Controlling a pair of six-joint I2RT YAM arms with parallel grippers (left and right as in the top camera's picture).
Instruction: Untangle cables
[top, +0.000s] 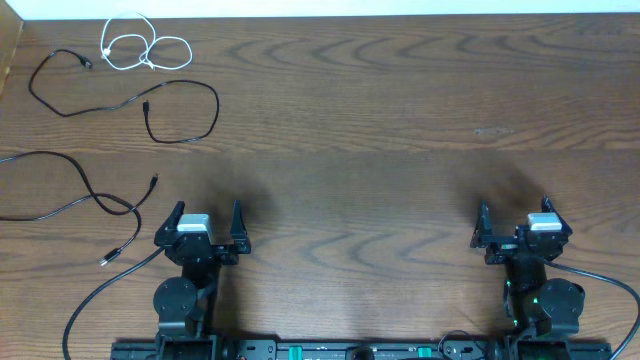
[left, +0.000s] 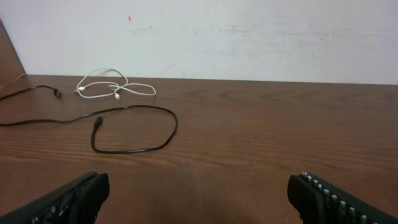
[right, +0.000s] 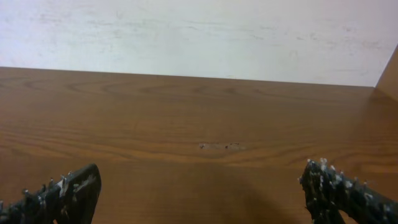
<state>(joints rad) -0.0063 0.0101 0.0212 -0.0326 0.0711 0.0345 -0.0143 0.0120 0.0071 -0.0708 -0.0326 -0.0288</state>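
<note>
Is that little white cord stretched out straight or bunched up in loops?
Bunched in loops: the white cord curls over itself several times.

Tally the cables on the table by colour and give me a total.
Black cables: 2
White cable: 1
Total: 3
</note>
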